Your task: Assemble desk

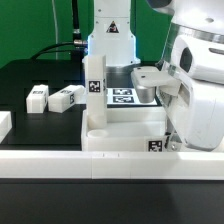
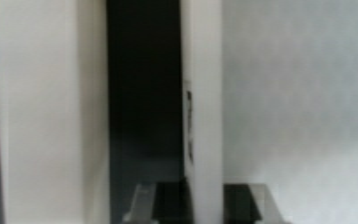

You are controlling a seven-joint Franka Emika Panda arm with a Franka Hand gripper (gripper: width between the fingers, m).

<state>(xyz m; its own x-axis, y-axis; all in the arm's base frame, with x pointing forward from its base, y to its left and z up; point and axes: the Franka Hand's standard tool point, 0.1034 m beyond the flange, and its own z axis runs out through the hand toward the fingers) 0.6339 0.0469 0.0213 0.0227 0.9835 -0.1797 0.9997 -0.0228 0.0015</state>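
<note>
— Desk slab: where does it sit for the hand?

— Directly beneath the gripper, which comes down over the middle of the slab's front wall. From there it stretches away from the hand toward the exterior view's left, with its front wall close along the rail. One leg stands upright in the back corner socket farthest from the hand.

— And the jaws?

— Closed on the slab's thin front wall. The fingertips show dark in the wrist view with only a sliver between them. That sliver is the thin wall of the slab (the picture is badly blurred).

— How will it handle?

— My guess is hard moulded plastic: stiff, light, and smooth enough to skate on the black table when nudged. It is too wide for the jaws to span. I would take it by a raised wall, or push low on a corner socket so it slides rather than tips.

— Further out?

— Beyond the slab's far end lie a loose leg and a second loose leg, both well apart from the hand. They are blocky, so easy to pinch across flat faces. The marker board lies just behind the slab.
</note>
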